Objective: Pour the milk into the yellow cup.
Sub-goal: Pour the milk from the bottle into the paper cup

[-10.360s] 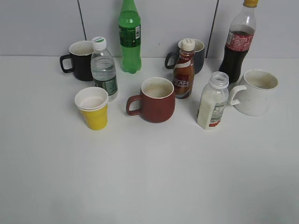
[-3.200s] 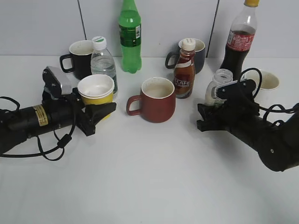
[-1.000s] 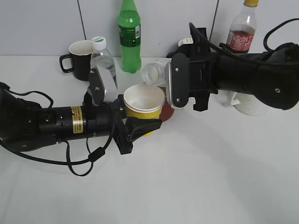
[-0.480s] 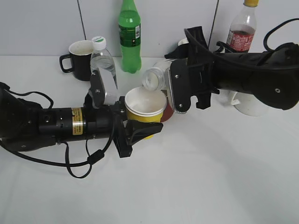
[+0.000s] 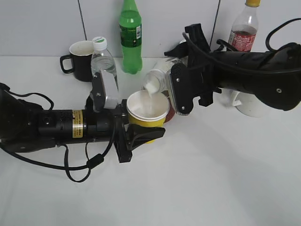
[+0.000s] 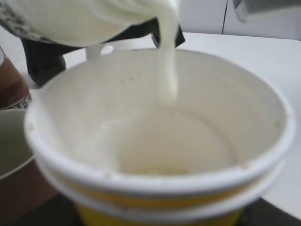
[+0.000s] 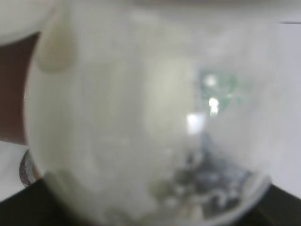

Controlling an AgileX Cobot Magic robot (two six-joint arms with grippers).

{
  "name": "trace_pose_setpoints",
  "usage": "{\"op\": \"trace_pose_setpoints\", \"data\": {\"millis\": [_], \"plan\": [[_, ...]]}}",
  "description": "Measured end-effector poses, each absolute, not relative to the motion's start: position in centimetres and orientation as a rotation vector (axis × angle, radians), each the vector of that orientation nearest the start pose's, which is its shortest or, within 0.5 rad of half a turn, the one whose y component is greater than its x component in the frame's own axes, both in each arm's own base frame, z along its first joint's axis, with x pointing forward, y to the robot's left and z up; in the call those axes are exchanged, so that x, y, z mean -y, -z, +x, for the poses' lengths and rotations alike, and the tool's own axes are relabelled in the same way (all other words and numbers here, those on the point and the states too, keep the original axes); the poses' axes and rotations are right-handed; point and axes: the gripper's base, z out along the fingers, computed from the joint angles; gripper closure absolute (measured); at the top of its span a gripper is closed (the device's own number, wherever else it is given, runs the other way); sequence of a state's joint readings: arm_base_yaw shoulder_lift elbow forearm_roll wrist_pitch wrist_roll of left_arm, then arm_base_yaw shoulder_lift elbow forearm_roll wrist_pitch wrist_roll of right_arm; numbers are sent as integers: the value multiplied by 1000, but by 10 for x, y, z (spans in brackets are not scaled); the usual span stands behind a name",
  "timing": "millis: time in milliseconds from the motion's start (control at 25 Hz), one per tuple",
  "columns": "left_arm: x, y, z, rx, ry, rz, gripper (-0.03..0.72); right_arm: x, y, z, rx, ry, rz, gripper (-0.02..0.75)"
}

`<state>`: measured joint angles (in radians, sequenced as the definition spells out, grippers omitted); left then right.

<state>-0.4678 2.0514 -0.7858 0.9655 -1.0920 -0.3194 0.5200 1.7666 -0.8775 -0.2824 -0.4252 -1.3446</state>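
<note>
Now the milk point(image 5: 157, 81) bottle lies tipped nearly on its side above the bench point(image 5: 211, 179), its open wide neck pointing down and to the left over the yellow cup point(image 5: 146, 112). A thin white stream runs from the neck into the cup; the left wrist view shows it falling past the white rim and ending inside the cup. The right end effector point(image 5: 186, 89) is closed around the bottle body, and in the right wrist view the milky plastic fills almost the whole frame, too blurred to read any label. The left end effector point(image 5: 136, 134) is clamped on the lower part of the cup and holds it upright and raised, directly under the bottle's mouth. Just behind the cup, mostly hidden by it, a dark red mug point(image 5: 168, 113) sits on the bench. Further back stand a capped water bottle point(image 5: 104, 66), a black mug point(image 5: 80, 60) and a tall green bottle point(image 5: 130, 37). At the far right a cola bottle point(image 5: 243, 30) stands by the wall, with a white mug point(image 5: 256, 106) showing below the right arm.
</note>
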Motion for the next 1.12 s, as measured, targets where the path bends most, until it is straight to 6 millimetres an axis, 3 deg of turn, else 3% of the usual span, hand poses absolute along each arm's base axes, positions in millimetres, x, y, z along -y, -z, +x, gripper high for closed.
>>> {"op": "trace_pose_setpoints", "data": {"millis": [1120], "plan": [[213,-111,272,-1496,919,1184,301,-193,-197,314,-807,663,-1793,300]]}}
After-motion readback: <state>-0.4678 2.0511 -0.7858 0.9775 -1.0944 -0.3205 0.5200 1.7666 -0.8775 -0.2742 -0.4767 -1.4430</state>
